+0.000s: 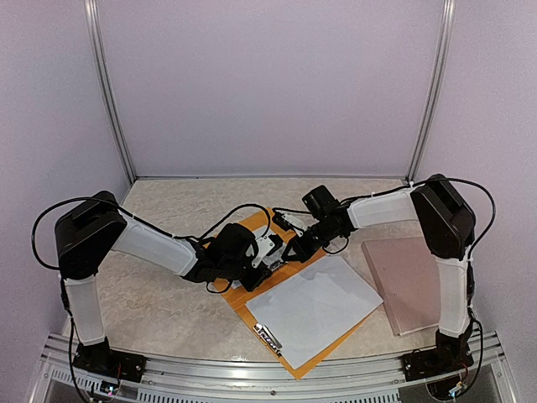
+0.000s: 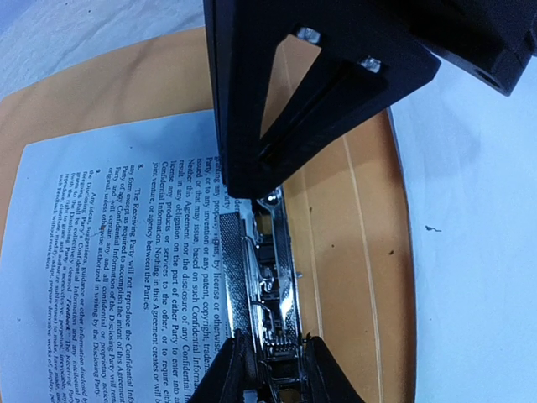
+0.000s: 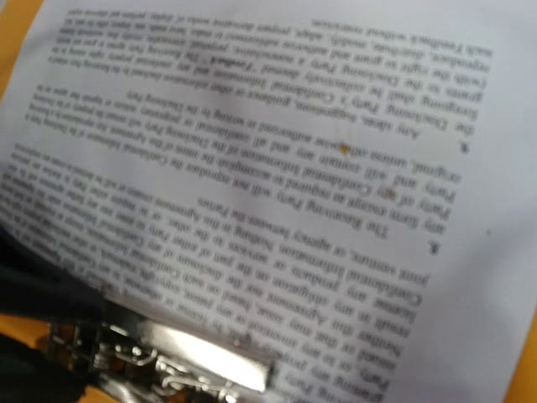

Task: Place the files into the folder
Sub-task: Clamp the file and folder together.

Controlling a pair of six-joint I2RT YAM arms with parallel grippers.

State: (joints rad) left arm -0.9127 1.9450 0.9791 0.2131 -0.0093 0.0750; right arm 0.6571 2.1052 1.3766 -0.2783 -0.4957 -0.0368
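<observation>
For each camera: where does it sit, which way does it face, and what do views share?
Top external: above and behind the bases, looking down on the table; left arm and right arm show.
Left wrist: looks down at metal clip, files, folder; left hand at bottom, right hand above.
Right wrist: close over the files; dark blur lower left.
Shared: both wrist views show metal clip and files.

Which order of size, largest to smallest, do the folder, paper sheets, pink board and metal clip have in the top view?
1. folder
2. paper sheets
3. pink board, seemingly smaller than the sheets, but the right arm hides its edge, so unsure
4. metal clip, clearly smallest
</observation>
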